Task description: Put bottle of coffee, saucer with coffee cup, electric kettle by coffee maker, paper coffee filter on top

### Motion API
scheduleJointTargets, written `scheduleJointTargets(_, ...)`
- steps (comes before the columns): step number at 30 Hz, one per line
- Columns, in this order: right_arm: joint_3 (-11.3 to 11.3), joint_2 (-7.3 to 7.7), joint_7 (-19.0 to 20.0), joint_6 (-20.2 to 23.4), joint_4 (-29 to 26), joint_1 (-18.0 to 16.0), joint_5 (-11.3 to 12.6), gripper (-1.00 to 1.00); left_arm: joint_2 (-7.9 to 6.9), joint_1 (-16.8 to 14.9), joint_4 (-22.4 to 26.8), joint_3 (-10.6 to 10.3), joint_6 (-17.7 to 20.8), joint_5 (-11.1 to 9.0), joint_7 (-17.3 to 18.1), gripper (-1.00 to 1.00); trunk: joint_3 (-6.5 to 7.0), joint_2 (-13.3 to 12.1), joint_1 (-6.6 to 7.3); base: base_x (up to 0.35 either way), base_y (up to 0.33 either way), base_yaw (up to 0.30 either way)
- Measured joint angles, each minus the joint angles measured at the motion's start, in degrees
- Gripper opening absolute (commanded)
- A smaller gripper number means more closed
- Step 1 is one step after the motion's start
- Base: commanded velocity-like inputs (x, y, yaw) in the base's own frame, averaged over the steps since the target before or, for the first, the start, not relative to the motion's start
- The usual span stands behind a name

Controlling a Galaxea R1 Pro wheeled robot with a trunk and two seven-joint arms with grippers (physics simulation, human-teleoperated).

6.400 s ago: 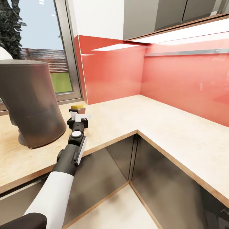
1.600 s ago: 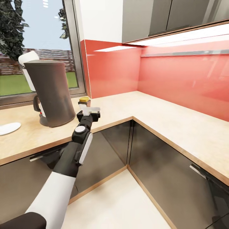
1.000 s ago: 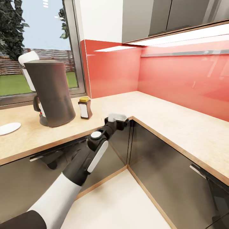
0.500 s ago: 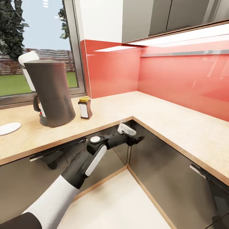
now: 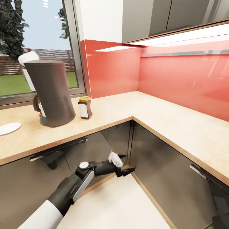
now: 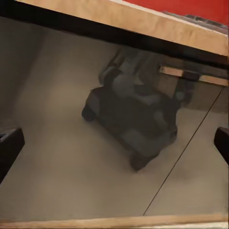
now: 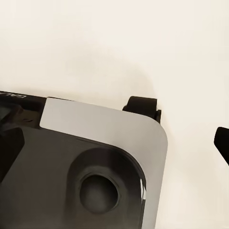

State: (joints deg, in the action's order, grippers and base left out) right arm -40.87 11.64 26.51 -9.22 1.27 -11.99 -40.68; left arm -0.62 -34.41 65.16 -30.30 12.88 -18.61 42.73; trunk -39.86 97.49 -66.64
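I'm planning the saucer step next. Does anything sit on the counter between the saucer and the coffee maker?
Nothing visible does. The saucer lies on the kitchen countertop beside the coffee maker, with bare counter between them. The bottle of coffee stands on the coffee maker's other side.

I can't see the saucer (image 5: 8,128) whole; the head view's edge cuts it. The coffee maker (image 5: 51,92) hides part of a white object behind it. In my left wrist view the cabinet front carries a handle and a blurred reflection of the robot.
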Motion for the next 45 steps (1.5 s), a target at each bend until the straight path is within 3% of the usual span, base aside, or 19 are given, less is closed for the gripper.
scheduleJointTargets(4, -0.03, 0.00, 0.00, 0.00, 0.00, 0.00, 0.00, 1.00, -0.34, 2.27, -7.69, 0.03, -7.78, 0.00, 4.01, 1.00, 0.00, 0.00, 0.00, 0.000, 0.000, 0.000)
scheduleJointTargets(7, -0.04, 0.00, 0.00, 0.01, 0.00, 0.00, 0.00, 1.00, -0.52, 3.43, -17.28, 0.18, -13.84, -0.19, 9.04, 1.00, -0.01, 0.00, 0.00, 0.000, 0.000, 0.000)
scheduleJointTargets(8, -0.04, 0.00, 0.00, 0.01, 0.00, 0.00, 0.00, 1.00, -0.51, 3.42, -17.51, 0.19, -13.93, -0.26, 9.10, 1.00, 0.00, 0.00, 0.00, 0.000, 0.000, 0.000)
scheduleJointTargets(11, -0.04, 0.00, 0.00, 0.00, 0.00, 0.00, 0.00, 1.00, -0.60, 3.82, -27.72, 0.36, -20.02, -0.83, 12.60, 1.00, -0.01, 0.00, 0.00, 0.000, 0.000, 0.000)
scheduleJointTargets(15, -0.03, 0.00, 0.00, 0.00, 0.00, 0.00, 0.00, 1.00, -0.58, 3.93, -40.33, 0.44, -27.51, -5.22, 14.51, 1.00, 0.00, 0.00, 0.00, 0.000, 0.000, 0.000)
scheduleJointTargets(18, 0.02, 0.00, 0.00, 0.01, 0.00, 0.00, 0.00, 1.00, -0.60, 3.97, -51.35, 0.35, -35.15, -9.38, 19.92, 1.00, -0.01, 0.00, 0.00, 0.000, 0.000, 0.000)
scheduleJointTargets(22, 0.04, 0.00, 0.00, 0.02, 0.00, 0.00, 0.00, 1.00, -0.70, 4.17, -60.45, 0.53, -40.87, -11.29, 25.55, 1.00, 0.00, 0.00, 0.00, 0.000, 0.000, 0.000)
scheduleJointTargets(27, 0.04, 0.00, 0.00, 0.02, 0.00, 0.00, 0.00, 1.00, -1.76, 7.21, -62.71, 0.87, -43.06, -11.82, 27.03, 1.00, 0.00, 0.00, 0.00, 0.000, 0.000, 0.000)
scheduleJointTargets(31, 0.04, 0.00, 0.00, 0.01, 0.00, 0.00, 0.00, 1.00, -3.29, 11.98, -63.49, 1.85, -44.63, -14.08, 27.58, 1.00, 0.00, 0.00, 0.00, 0.000, 0.000, 0.000)
scheduleJointTargets(33, 0.05, 0.00, 0.00, 0.02, 0.00, 0.00, 0.00, 1.00, -4.24, 14.79, -63.65, 4.40, -45.63, -14.85, 27.62, 1.00, -0.01, 0.00, 0.00, 0.000, 0.000, 0.000)
scheduleJointTargets(36, 0.04, 0.00, 0.00, 0.03, 0.00, 0.00, 0.00, 1.00, -4.84, 18.79, -63.72, 10.77, -46.17, -15.21, 27.66, 1.00, -0.01, 0.00, 0.00, 0.000, 0.000, 0.000)
scheduleJointTargets(39, 0.04, 0.00, 0.00, 0.06, 0.00, 0.00, 0.00, 1.00, -5.29, 21.32, -63.70, 15.80, -46.34, -15.34, 27.74, 1.00, 0.00, 0.00, 0.00, 0.000, 0.000, 0.000)
scheduleJointTargets(41, 0.04, 0.00, 0.00, 0.06, 0.00, 0.00, 0.00, 1.00, -5.75, 22.84, -63.72, 17.84, -46.40, -15.37, 27.77, 1.00, 0.00, 0.00, 0.00, 0.000, 0.000, 0.000)
scheduleJointTargets(45, 0.03, 0.00, 0.00, 0.08, 0.00, 0.00, 0.00, 1.00, -6.09, 24.72, -63.73, 19.22, -46.44, -15.45, 27.76, 1.00, 0.00, 0.00, 0.00, 0.000, 0.000, 0.000)
